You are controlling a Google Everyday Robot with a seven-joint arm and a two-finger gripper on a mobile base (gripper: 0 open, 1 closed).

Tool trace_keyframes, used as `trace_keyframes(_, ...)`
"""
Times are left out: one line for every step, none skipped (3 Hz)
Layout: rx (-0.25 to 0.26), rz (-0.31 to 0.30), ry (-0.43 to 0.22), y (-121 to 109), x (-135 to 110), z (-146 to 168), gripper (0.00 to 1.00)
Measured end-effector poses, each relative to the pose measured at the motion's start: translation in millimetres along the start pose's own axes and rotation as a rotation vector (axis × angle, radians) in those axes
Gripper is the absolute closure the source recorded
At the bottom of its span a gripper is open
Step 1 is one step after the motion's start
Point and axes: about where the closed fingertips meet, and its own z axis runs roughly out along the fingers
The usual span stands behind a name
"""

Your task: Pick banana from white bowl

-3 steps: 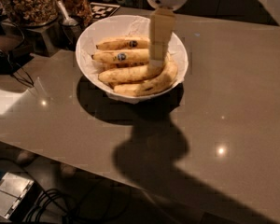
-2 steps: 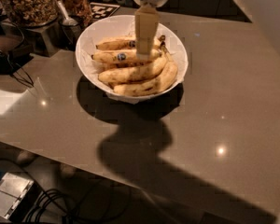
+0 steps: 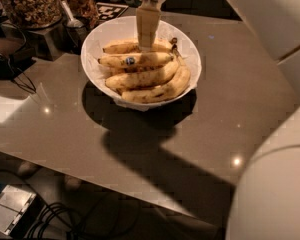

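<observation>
Count: one white bowl (image 3: 90, 46) on the desk (image 3: 230, 99), four bananas (image 3: 155, 86) in it, one tool (image 3: 145, 45). The banana (image 3: 147, 60) with the blue sticker (image 3: 130, 61) lies second from the far side, just near of the tool tip. The tool hangs at the bowl's far side, its tip over the farthest banana (image 3: 117, 47). I cannot tell whether it stands apart or together. One second ago it was over the right of the bunch; it has moved left and farther.
</observation>
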Motion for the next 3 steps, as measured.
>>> trace_keyframes(-0.045, 0.025, 0.000, -5, 3, 21, 0.33)
trace_keyframes(-0.099, 0.044, 0.007, 0, 9, 42, 0.34)
trace_keyframes(-0.158, 0.051, 0.009, 8, 13, 62, 0.44)
